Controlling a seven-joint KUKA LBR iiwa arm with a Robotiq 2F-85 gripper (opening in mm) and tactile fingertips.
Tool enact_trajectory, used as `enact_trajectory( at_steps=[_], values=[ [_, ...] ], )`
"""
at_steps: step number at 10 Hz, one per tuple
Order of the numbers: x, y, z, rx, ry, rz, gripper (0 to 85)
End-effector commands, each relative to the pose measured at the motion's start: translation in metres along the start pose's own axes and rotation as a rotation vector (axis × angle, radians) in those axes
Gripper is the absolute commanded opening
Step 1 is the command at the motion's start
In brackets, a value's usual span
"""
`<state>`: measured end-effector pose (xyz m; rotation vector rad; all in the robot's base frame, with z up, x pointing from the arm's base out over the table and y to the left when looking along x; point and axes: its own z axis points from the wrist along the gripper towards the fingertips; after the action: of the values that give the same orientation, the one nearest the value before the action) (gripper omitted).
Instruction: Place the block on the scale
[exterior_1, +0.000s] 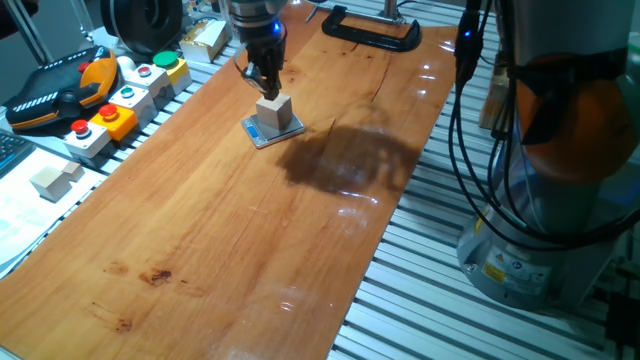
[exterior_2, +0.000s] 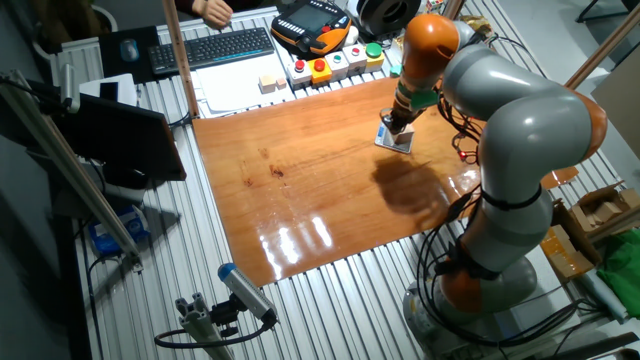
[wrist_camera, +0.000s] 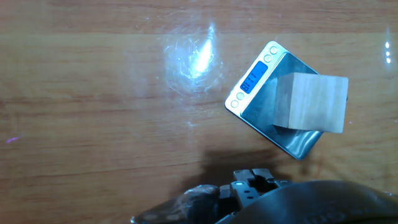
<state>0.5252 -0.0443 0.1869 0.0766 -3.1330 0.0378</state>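
block (exterior_1: 275, 111) sits on the scale (exterior_1: 262, 136) at the table's far end, gripper (exterior_1: 266, 82) just above, holding nothing; light rigid wood, pinch opposite flat faces.

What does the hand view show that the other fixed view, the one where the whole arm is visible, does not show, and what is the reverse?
Of the two, only the hand view shows the scale's round buttons, and that the block sits toward the plate's end away from the display. Of the two, only the other fixed view shows the arm, the gripper just above the block, the keyboard and the button boxes. Both show the block resting on the scale on the wooden table.
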Motion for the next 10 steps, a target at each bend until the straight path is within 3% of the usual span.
enact_trajectory(
  at_steps=[1,10],
  values=[
    [0.0005,0.0006,-0.0001,-0.001,-0.003,-0.001,0.7],
    [0.0035,0.0099,0.0013,0.02,-0.02,-0.024,0.7]
  ],
)
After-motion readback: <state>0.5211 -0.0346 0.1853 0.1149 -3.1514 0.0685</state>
